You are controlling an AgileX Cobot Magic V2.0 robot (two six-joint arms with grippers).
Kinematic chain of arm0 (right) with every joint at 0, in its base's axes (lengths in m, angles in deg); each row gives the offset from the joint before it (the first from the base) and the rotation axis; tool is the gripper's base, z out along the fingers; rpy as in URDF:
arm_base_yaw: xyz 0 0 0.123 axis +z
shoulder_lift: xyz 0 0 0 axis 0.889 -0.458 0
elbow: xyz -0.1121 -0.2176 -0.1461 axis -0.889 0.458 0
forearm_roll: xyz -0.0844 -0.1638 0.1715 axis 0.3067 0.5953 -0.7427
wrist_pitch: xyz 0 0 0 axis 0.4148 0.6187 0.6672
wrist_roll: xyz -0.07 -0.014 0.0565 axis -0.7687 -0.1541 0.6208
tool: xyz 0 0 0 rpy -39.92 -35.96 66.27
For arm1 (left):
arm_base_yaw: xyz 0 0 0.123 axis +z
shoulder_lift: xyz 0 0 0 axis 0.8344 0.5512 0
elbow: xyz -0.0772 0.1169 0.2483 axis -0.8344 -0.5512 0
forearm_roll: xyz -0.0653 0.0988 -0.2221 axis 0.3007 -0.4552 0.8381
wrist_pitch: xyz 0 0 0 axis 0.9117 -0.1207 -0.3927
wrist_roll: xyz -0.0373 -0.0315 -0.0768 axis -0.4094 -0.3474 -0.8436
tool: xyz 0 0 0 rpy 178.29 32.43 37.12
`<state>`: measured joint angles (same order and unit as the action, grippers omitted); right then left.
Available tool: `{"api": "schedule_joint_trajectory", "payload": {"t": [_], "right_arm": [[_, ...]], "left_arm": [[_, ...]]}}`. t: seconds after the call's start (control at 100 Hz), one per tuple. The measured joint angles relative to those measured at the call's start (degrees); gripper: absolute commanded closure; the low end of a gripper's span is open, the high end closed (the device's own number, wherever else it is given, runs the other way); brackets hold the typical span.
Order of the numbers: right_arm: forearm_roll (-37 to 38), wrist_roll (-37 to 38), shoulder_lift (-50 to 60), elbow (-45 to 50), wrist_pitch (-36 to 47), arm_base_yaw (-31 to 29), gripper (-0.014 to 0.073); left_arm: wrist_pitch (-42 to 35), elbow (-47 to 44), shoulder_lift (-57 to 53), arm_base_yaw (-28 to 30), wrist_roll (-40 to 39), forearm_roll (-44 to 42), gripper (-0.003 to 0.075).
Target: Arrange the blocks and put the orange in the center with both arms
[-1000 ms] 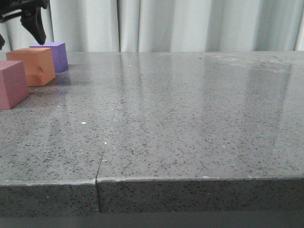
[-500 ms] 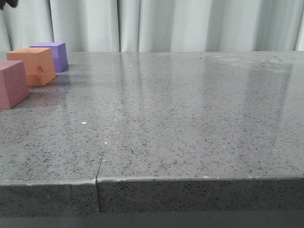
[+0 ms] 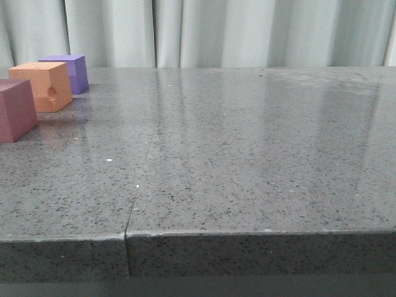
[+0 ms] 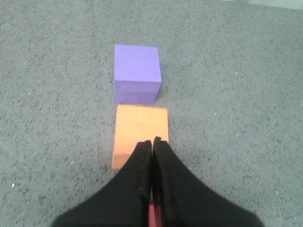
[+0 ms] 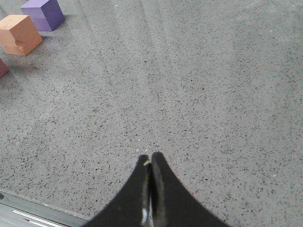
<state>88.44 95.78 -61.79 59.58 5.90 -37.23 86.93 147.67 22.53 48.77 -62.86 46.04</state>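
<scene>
Three foam cubes stand in a row at the table's far left: the purple cube (image 3: 68, 72) at the back, the orange cube (image 3: 42, 86) with its dent facing right between, and the pink-red cube (image 3: 15, 109) nearest, cut by the frame edge. In the left wrist view my left gripper (image 4: 152, 141) is shut and empty, high above the orange cube (image 4: 139, 130), with the purple cube (image 4: 136, 73) beyond; a strip of pink-red shows between the fingers. My right gripper (image 5: 150, 158) is shut and empty above bare tabletop, far from the orange cube (image 5: 19, 34), purple cube (image 5: 43, 13) and pink-red corner (image 5: 2, 67).
The grey speckled stone tabletop (image 3: 247, 142) has a seam (image 3: 139, 179) running from the front edge toward the back. A pale curtain (image 3: 216, 31) hangs behind the table. The table's front edge (image 5: 28, 208) lies close below my right gripper.
My left gripper, seen above the cubes a second ago, has risen out of the front view. The orange cube has not moved; its dent now shows a little more clearly.
</scene>
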Motion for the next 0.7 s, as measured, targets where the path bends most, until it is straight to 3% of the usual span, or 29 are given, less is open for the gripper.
{"api": "schedule_joint_trajectory", "payload": {"t": [0.7], "right_arm": [[0.00, 0.09, 0.00, 0.00, 0.00, 0.00, 0.0653]], "left_arm": [[-7.34, -22.67, -24.78, 0.00, 0.00, 0.00, 0.0741]]}}
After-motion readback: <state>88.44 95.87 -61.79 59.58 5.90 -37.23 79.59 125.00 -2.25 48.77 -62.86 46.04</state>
